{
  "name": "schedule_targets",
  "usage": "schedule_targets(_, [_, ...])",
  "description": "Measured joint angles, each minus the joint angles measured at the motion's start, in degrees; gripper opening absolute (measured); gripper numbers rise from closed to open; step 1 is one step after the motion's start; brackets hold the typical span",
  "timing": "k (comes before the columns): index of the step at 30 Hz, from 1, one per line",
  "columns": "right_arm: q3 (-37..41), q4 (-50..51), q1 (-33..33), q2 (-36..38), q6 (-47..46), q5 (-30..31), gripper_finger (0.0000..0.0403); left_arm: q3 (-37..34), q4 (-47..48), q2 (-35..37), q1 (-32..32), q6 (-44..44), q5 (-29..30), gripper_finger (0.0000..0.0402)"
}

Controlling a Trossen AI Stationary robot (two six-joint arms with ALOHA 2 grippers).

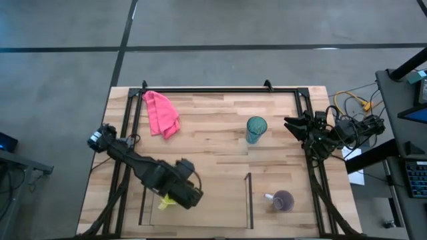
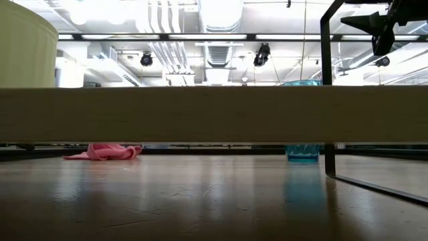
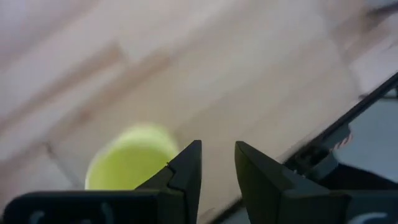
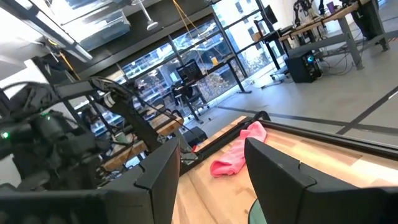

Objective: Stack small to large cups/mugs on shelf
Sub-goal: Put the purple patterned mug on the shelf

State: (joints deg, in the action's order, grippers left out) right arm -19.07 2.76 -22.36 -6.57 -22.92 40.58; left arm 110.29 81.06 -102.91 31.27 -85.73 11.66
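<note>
The small yellow mug (image 1: 167,202) stands on the wood inside the shelf (image 1: 248,197), at its left end, half hidden under my left gripper (image 1: 181,199). In the left wrist view that gripper (image 3: 217,165) is open by a narrow gap with bare wood between the fingers, and the yellow mug (image 3: 127,162) sits off to one side of them. The teal tumbler (image 1: 255,129) stands upright mid-table. The purple mug (image 1: 283,201) stands just right of the shelf. My right gripper (image 4: 211,155) is open and waits at the table's right edge.
A pink cloth (image 1: 161,113) lies crumpled at the far left. A black metal rail frame (image 1: 220,89) runs around the table's edges. In the low view the shelf board's edge is a pale band (image 2: 214,114), with the table in plain sight below it. Open wood lies between tumbler and shelf.
</note>
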Motion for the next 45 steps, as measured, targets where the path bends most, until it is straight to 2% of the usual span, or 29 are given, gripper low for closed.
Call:
schedule_targets(7, [0.0,0.0,0.0,0.0,-0.1,-2.8,0.0176,3.0,-5.6,0.0,-6.3,21.5,7.1,0.0082])
schedule_targets(11, [0.0,0.0,0.0,-0.7,-0.4,-7.1,0.0176,3.7,-12.9,0.0,-10.0,34.9,7.3,0.0082])
schedule_targets(16, [-0.7,0.3,0.0,-4.3,-2.4,-13.2,0.0176,4.0,-20.1,0.0,-14.3,45.5,7.3,0.0082])
schedule_targets(19, [-3.1,3.3,0.0,-8.0,-4.0,-18.5,0.0175,4.2,-22.2,0.0,-16.3,48.7,7.3,0.0082])
schedule_targets(21, [-5.8,8.7,0.0,-11.3,-5.8,-21.6,0.0172,4.2,-24.1,0.0,-17.3,50.4,7.3,0.0082])
schedule_targets(28, [-19.6,38.0,0.0,-24.2,-18.5,-31.8,0.0162,4.1,-26.8,0.0,-19.1,55.1,7.3,0.0082])
schedule_targets(31, [-24.8,46.0,0.0,-29.5,-23.3,-36.0,0.0161,3.9,-26.5,0.0,-19.5,55.4,7.3,0.0082])
schedule_targets(35, [-29.7,48.8,0.0,-35.8,-29.1,-40.1,0.0161,3.9,-26.6,0.0,-19.6,58.0,7.3,0.0082])
schedule_targets(40, [-34.0,50.3,-0.9,-42.7,-34.2,-40.8,0.0161,4.0,-26.5,0.0,-19.6,60.9,7.3,0.0082])
schedule_targets(43, [-35.6,54.7,-2.2,-47.1,-38.0,-42.3,0.0161,4.0,-26.5,0.0,-19.6,61.0,7.2,0.0082])
schedule_targets(45, [-36.6,58.6,-3.6,-50.1,-41.5,-45.6,0.0160,3.9,-26.4,0.0,-19.6,61.1,7.2,0.0082])
